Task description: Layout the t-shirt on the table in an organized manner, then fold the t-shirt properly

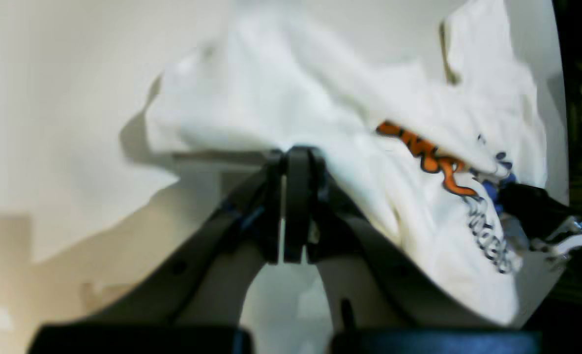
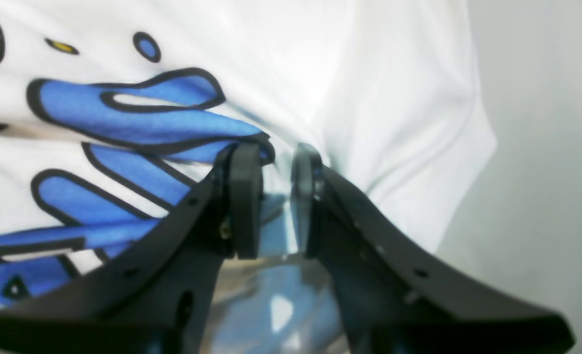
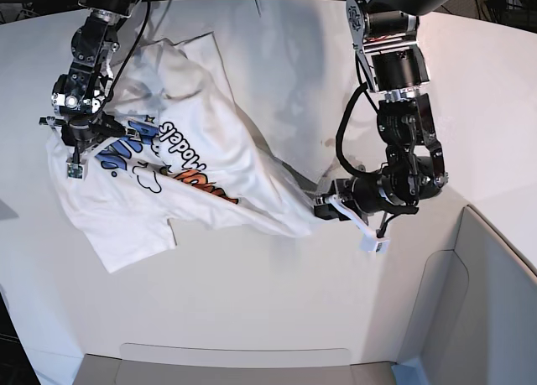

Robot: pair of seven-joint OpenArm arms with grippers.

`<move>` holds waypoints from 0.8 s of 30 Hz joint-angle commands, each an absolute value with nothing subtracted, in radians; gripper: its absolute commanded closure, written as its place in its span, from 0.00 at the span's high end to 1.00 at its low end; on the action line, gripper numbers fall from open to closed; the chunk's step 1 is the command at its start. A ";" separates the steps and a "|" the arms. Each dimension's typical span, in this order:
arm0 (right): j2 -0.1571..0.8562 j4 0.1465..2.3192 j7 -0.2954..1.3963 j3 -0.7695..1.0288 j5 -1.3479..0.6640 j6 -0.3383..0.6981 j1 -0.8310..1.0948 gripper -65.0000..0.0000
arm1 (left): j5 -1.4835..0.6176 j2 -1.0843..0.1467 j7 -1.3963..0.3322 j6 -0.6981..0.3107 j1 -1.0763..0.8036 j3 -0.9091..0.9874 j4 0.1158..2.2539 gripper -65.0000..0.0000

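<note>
Pinching the t-shirt [image 3: 210, 163] at two spots, we see it bunched and rumpled on the white table [image 3: 277, 301], left of centre in the base view. Left gripper [image 1: 291, 155] has jaws shut tight on a fabric edge at the shirt's right end. Right gripper [image 2: 276, 162] at the far left clamps a fold of cloth by the blue lettering [image 2: 138, 123], jaws part way apart around it. Orange lettering [image 1: 431, 157] faces up mid-shirt.

Left tool [image 1: 296, 162] is clamped closed on cloth; right tool [image 2: 276, 162] pinches a fold, part-open.
</note>
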State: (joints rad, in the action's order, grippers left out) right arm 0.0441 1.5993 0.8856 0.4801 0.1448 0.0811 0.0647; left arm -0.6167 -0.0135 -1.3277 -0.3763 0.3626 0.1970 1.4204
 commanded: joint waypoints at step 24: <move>0.047 1.593 0.963 0.478 0.139 0.097 0.096 0.21 | -0.631 -0.383 -1.337 -0.275 0.302 0.065 1.554 0.05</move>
State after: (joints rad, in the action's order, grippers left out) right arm 0.0471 1.6039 0.8726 0.4774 0.1341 0.0814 0.0807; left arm -0.6212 -0.3695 -1.3453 -0.2794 0.2794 0.0650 1.5341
